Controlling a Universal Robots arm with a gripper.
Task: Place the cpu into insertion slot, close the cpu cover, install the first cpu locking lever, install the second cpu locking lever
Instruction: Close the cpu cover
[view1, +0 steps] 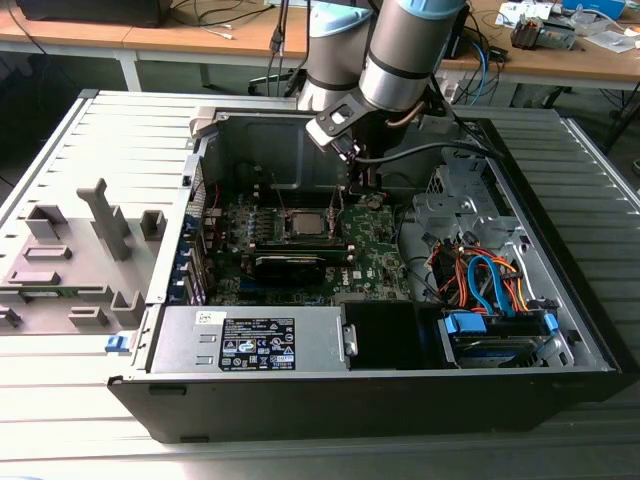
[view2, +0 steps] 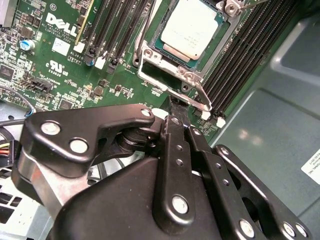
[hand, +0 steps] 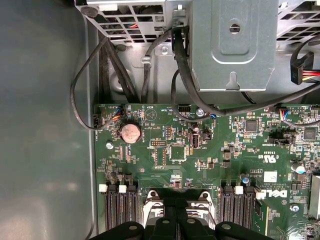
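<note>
Silvery cpu (view2: 192, 27) sits in insertion slot (view2: 186, 75).

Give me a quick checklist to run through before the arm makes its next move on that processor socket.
1. Chip seated: ok. The chip lies flat, silver top up, inside the socket.
2. Cover down: not yet. The cover stands raised open at the chip's side.
3. Lever latched: cannot tell. A thin lever runs along the socket's edge. Whether it is hooked is not visible.
4. Gripper placed: ok. The gripper sits low at the socket's edge, right beside that lever.
5. Cables clear: ok. In the first wrist view the black cables lie well away from the socket.
</note>
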